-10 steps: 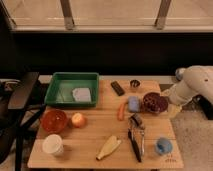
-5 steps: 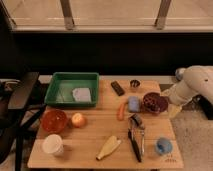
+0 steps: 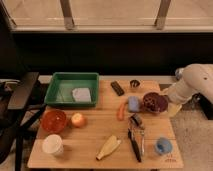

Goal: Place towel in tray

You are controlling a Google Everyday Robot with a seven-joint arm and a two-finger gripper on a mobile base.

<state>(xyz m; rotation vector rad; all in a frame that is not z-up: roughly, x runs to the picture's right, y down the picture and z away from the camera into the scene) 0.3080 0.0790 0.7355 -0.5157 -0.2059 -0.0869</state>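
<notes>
A pale grey towel (image 3: 81, 94) lies folded inside the green tray (image 3: 56, 89), toward its right side, at the back left of the wooden table (image 3: 90, 135). My white arm (image 3: 195, 82) reaches in from the right. The gripper (image 3: 168, 99) is at the table's right edge, next to a dark red bowl (image 3: 155, 102) and far from the tray. It holds nothing that I can see.
On the table are a black remote (image 3: 117, 88), a small dark cup (image 3: 134, 83), a blue sponge (image 3: 134, 104), a carrot (image 3: 120, 111), an orange bowl (image 3: 53, 120), an orange fruit (image 3: 78, 119), a white cup (image 3: 52, 145), a banana (image 3: 108, 147), tongs (image 3: 136, 140) and a blue cup (image 3: 163, 146). A black chair (image 3: 20, 100) stands left.
</notes>
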